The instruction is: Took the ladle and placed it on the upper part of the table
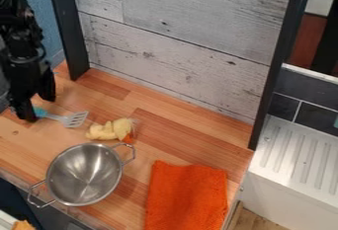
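Note:
At the left of the camera view, the black gripper (37, 106) hangs low over the wooden table, its two fingers standing apart. The utensil is a slotted turner rather than a deep ladle; its grey head (76, 119) lies flat on the table, pointing right. Its teal handle (41, 112) comes out from beside the gripper's nearer finger, and the handle's far end is hidden by the gripper. I cannot tell whether the gripper touches the handle.
Right of the turner lies a pale yellow toy (111, 129) with an orange bit. A steel colander-like bowl (84, 174) sits below it, and an orange cloth (187, 196) lies at the lower right. The wooden table (158, 118) ends at a plank wall behind.

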`<state>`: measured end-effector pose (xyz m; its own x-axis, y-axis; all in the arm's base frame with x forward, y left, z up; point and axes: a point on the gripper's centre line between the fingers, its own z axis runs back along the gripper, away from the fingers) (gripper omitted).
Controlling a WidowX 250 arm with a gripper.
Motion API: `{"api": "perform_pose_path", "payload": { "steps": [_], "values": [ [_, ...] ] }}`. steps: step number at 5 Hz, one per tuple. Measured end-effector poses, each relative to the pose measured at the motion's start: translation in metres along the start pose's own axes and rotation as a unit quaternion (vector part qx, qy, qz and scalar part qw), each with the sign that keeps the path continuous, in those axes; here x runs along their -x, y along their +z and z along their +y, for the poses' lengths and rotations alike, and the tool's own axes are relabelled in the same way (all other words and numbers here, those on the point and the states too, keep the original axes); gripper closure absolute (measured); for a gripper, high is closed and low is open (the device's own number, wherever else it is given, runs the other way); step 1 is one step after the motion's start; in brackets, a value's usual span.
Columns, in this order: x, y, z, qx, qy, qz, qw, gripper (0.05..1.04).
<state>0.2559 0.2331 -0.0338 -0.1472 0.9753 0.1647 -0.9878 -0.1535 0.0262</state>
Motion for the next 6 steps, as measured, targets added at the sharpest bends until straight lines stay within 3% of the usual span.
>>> {"api": "perform_pose_path", "payload": {
  "steps": [1,3,4,6],
  "values": [
    [0.003,-0.004,0.003,0.005,-0.002,0.002,1.0000,0.137],
    [0.005,-0.004,0.015,0.032,-0.010,0.011,0.9994,0.711],
    [0.007,-0.001,0.018,0.039,-0.014,0.005,0.9991,0.758],
    [0.012,0.018,0.008,0.062,0.002,-0.020,0.9979,0.758]
  ]
}}
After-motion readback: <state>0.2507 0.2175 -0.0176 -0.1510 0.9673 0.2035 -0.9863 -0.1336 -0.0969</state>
